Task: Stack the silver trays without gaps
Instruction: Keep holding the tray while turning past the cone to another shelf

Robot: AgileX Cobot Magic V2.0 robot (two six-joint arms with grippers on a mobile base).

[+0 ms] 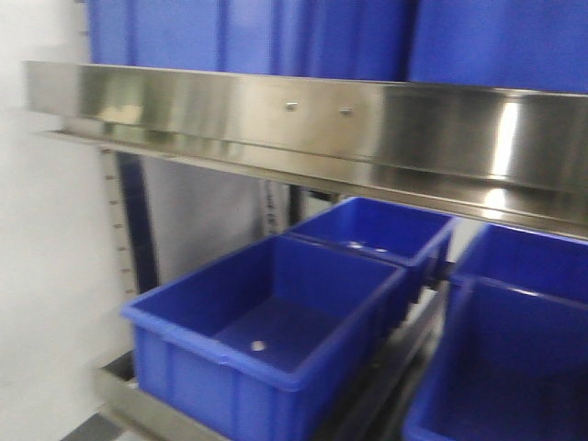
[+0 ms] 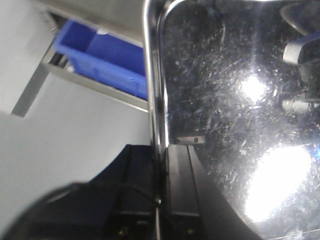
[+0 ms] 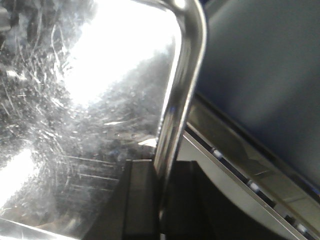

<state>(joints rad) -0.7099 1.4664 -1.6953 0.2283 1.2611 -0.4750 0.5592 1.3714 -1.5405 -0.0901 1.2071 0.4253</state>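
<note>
The scratched silver tray fills the right of the left wrist view and the left of the right wrist view. Mid-frame, the left gripper and right gripper each pinch its rim. The front view shows only blue bins and the shelf rail.

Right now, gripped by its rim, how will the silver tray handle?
Probably stiff: the silver tray has a rolled metal rim. Likely slippery: its polished, glaring surface gives the left gripper and right gripper only a thin edge. It may tilt if one slips.
</note>
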